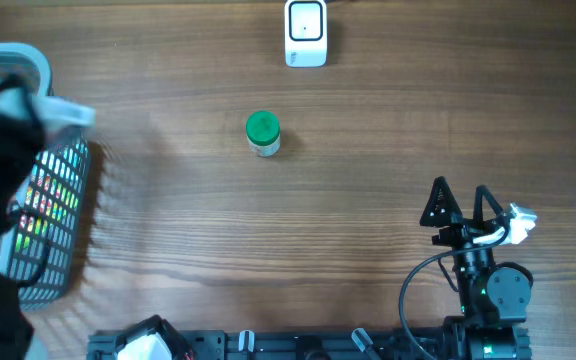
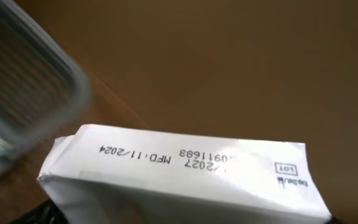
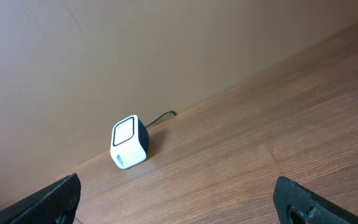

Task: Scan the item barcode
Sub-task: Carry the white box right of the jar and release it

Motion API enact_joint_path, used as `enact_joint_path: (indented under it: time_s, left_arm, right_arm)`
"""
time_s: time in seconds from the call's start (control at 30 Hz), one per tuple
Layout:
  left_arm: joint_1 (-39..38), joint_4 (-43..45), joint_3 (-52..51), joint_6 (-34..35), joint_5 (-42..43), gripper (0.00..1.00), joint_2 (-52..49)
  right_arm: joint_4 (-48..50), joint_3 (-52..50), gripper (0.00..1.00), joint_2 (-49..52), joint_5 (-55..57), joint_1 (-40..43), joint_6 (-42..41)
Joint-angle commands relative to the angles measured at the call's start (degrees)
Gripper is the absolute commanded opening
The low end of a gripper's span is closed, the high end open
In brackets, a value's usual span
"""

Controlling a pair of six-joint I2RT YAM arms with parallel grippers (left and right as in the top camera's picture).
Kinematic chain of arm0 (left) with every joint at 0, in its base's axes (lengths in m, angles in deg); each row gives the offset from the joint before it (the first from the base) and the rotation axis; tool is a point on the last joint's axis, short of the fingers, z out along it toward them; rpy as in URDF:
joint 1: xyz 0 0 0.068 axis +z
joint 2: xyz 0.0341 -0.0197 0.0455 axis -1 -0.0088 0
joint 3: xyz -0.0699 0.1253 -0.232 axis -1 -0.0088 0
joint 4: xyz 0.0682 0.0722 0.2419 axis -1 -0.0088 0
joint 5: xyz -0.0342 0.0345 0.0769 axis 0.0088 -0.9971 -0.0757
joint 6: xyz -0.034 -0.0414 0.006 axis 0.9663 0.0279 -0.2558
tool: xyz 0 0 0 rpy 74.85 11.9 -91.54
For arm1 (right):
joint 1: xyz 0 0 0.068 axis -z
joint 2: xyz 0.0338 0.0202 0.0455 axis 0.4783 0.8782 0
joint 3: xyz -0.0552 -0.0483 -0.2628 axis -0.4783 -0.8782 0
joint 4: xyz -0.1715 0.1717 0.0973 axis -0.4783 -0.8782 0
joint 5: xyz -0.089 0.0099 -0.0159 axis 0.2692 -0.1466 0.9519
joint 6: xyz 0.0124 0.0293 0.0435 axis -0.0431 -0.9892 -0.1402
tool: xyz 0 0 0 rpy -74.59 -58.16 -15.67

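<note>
A white box (image 2: 185, 171) with printed lot and date text fills the bottom of the left wrist view, sitting right in my left gripper's jaws. From overhead the same box (image 1: 68, 113) pokes out of the blurred left gripper (image 1: 40, 112) above the basket's (image 1: 56, 215) far end. No barcode shows on the visible faces. The white scanner (image 1: 306, 33) with dark sides stands at the table's far edge, and appears as scanner (image 3: 130, 142) in the right wrist view. My right gripper (image 1: 460, 205) rests near the front right, open and empty, its fingertips (image 3: 58, 199) wide apart.
A small bottle with a green cap (image 1: 263, 132) stands upright mid-table, in front of the scanner. The grey mesh basket holds several colourful items, and its rim (image 2: 23, 93) shows blurred at the left of the left wrist view. A cable runs from the scanner's back.
</note>
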Motion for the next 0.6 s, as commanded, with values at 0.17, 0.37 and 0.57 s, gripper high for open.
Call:
enact_joint_path:
  time_s: [0.17,0.37,0.57]
  left_arm:
    - [-35.67,-3.85,-0.26,0.57,-4.46,0.75,-14.95]
    - [-51.41,-2.14,-0.26,0.57,-5.6,0.76,-33.09]
    - [-59.23,-1.53,-0.26,0.59,-5.66,0.76,-49.83]
  right_arm:
    - [0.33,-0.07,1.0,-0.42,1.11,-0.33,-0.35]
    - [0.33,-0.07,1.0,-0.42,1.11,-0.33,-0.35]
    - [0.33,-0.07,1.0,-0.42,1.11,-0.33,-0.37]
